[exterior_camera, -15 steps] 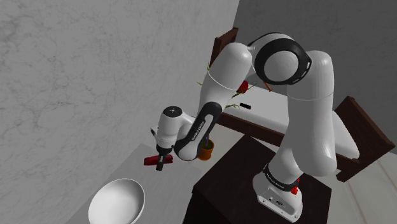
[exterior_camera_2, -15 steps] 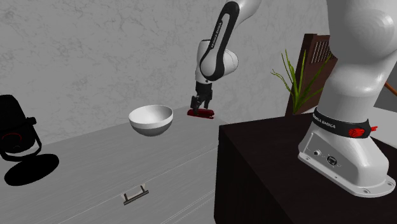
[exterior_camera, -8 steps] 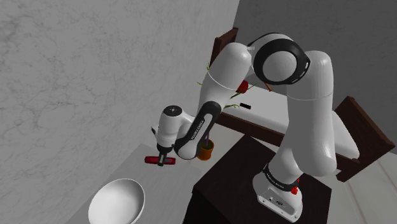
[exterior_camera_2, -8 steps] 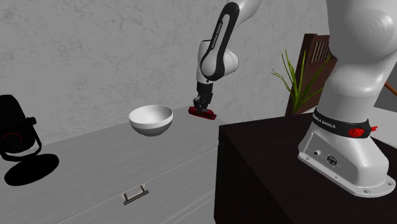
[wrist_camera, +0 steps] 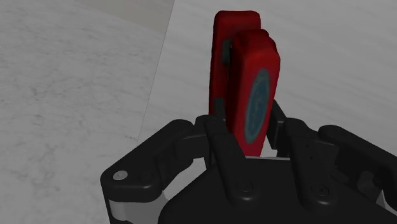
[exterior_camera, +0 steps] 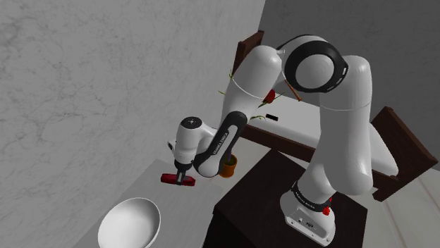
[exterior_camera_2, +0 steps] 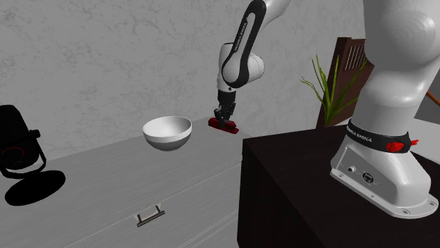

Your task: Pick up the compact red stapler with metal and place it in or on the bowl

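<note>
Pinching the red stapler [wrist_camera: 245, 70] in the black gripper [wrist_camera: 248, 130], clamping both fingers on its sides near the middle and letting an end jut out on either side, a grey-blue oval patch facing the wrist camera. Holding it roughly level and, by the look of both outside views, keeping it down at the pale grey counter [exterior_camera_2: 106, 183] rather than raising it yet, close to the counter's back edge by the wall.

Judging the first half as partly done: grasping accomplished, lifting still to come. Leaving the second half to do: travelling across to the white bowl [exterior_camera_2: 167, 132], then opening over it. Finding that bowl upright and empty on the same counter, apart from the stapler, to its left in the second exterior view and towards the lower left in the shoulder view.

Noting a small metal handle [exterior_camera_2: 150, 216] on the counter's front and the dark stand [exterior_camera_2: 296, 183] butting up just beside the counter. Spotting a black round-based object [exterior_camera_2: 17, 151] at the second exterior view's left edge. Further back, making out a spiky green plant [exterior_camera_2: 331, 84], and behind everything a marbled grey wall [exterior_camera: 84, 70].
</note>
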Tool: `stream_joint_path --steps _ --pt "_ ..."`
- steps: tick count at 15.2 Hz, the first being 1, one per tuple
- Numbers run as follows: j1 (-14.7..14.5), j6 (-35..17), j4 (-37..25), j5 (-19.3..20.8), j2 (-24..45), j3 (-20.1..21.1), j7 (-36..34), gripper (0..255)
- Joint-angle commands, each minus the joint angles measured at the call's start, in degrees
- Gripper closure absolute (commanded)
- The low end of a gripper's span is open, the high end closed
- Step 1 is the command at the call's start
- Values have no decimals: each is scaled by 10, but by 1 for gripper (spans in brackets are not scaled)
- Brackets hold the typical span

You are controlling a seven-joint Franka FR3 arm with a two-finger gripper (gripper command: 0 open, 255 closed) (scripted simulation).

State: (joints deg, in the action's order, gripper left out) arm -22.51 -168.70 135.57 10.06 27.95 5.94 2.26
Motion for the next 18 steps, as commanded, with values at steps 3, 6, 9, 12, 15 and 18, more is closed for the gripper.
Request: stream_joint_path --steps 3,6,9,12,15,18 --pt "10 24 10 -8 -33 13 6 255" --pt "17 43 16 -16 -58 22 12 255" --pt "25 63 21 -25 -82 31 19 255" --pt "31 84 24 -35 -106 40 26 255" --pt "37 105 27 -46 -130 48 34 255" --pt "41 126 28 -57 -153 54 42 255"
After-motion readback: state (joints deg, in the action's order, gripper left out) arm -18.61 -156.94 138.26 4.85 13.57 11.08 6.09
